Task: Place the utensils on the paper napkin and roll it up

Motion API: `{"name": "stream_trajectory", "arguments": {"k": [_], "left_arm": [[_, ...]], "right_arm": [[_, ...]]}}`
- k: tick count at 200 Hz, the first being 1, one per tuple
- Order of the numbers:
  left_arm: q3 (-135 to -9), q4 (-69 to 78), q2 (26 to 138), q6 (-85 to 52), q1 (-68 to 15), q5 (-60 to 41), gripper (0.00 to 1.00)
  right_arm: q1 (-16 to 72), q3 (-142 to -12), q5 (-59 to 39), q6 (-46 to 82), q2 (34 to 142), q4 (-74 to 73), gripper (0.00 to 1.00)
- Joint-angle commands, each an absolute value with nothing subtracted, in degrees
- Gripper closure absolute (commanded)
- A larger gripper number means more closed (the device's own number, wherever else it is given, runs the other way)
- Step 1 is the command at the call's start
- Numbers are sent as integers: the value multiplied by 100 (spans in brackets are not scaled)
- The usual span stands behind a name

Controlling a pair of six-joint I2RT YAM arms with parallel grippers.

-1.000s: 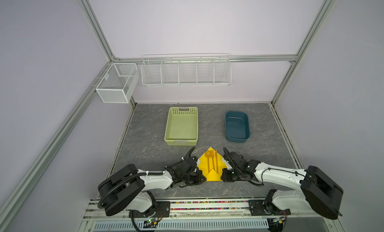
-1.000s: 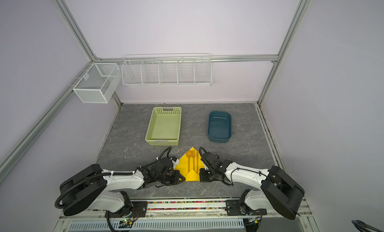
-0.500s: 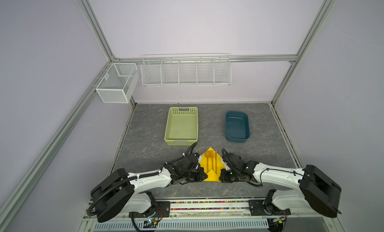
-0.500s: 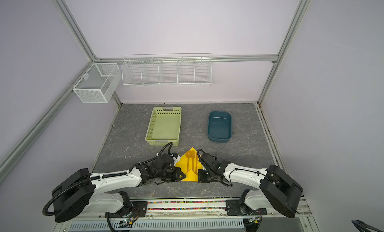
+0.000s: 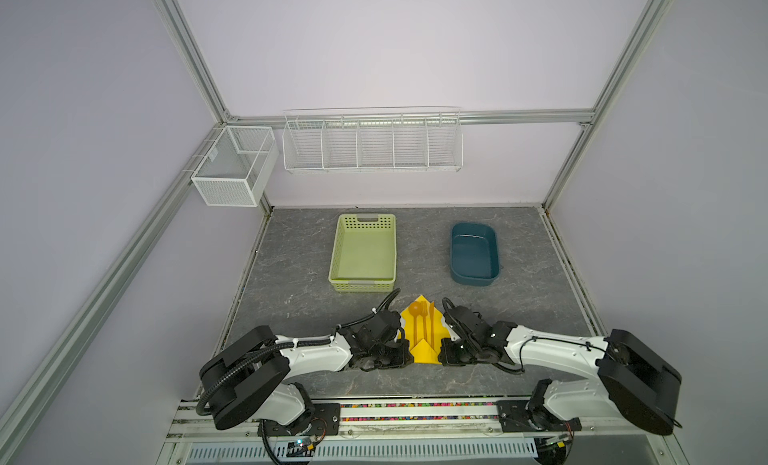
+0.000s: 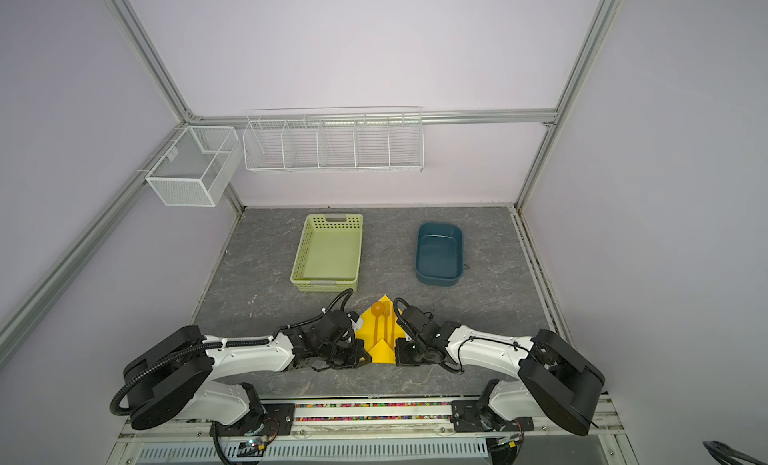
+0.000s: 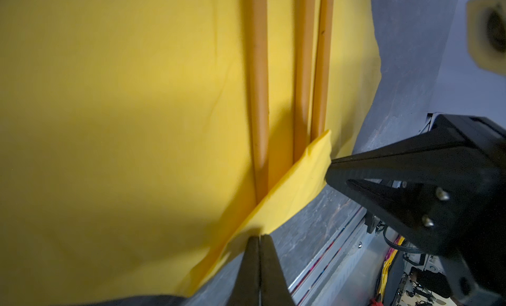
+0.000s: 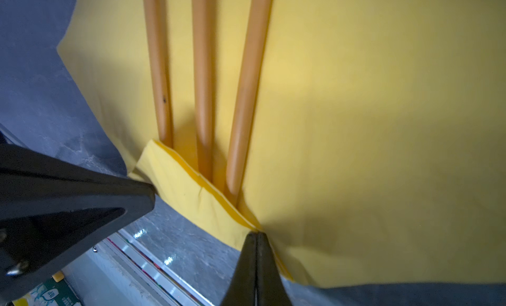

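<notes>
Left gripper (image 7: 258,239) and right gripper (image 8: 257,236) both clamped on folded flap of paper napkin (image 7: 137,99). Utensils (image 8: 202,72) lie between their fingers (image 8: 246,263), handles under flap. Roll both ends in sync, gentle tension.

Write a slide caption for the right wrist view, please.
Right tool, shut, pinches the folded corner of the paper napkin, which covers the handle ends of three orange utensils.

In both wrist views the utensils (image 7: 258,99) run off the picture's edge, their heads cut off, and their handle ends lie hidden under the folded flap of the paper napkin (image 7: 295,187). In both top views the left claw (image 5: 407,354) and right claw (image 5: 443,352) cover the napkin's side corners.
</notes>
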State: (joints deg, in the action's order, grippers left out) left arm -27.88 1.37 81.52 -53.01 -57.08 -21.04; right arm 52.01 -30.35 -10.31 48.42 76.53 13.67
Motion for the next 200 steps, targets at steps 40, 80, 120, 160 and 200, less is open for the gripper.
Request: {"name": "stream_trajectory", "arguments": {"k": [40,80,120,160,200], "left_arm": [[-2946,272,8286,-5236,-5748,-2126,95],[-2916,117,8420,-5176,-5748,-2072,95],[-2948,-615,8215,-4954,-5750,-1688,95],[-3014,-1084,8040,-4817,-5748,-1447,95],[-2972,-1427,7950,-4737,-5753,-1265,96]], "right_arm": [[5238,-2979,-792,4923,7856,1854,94],[5238,-2971,-765,4914,7865,1905,94],[5238,-2931,-717,4913,7850,1990,94],[5230,-2916,-668,4906,7849,2046,94],[5219,-2893,-659,4897,7825,2073,94]]}}
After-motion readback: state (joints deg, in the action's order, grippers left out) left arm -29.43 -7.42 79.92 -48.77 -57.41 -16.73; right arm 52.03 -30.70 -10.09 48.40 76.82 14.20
